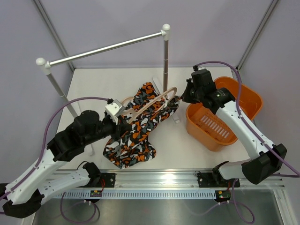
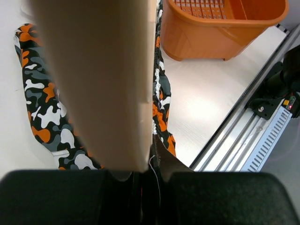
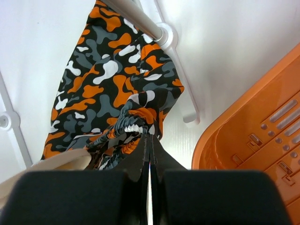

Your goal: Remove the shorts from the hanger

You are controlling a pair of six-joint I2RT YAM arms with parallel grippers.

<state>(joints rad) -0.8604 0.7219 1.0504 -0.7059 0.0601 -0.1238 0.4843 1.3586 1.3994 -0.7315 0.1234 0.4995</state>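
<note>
- While my left gripper (image 1: 122,121) is clamped on one end of the hanger (image 2: 103,84), well away from the basket (image 1: 211,126), my right gripper (image 3: 150,147) is pinched shut on the bunched waistband of the shorts (image 3: 108,79), just beside the basket's rim.
- The shorts hang on the hanger between my two grippers, their lower part trailing on the counter (image 1: 93,86) on the side of the basket nearer my left arm.
- My right pinch holds only a thin fold of elastic. A hard pull toward the basket could let it slip out.
- Cloth wrapped round the hanger's arm may catch on its end. Then the pull would tug the whole hanger, and I judge it could twist in my left gripper.
- The rail's post (image 1: 165,61) stands just beside the basket, close to my right wrist. Swinging that way risks a knock.
- If the waistband frees suddenly, the shorts could drop short of the basket.
</note>
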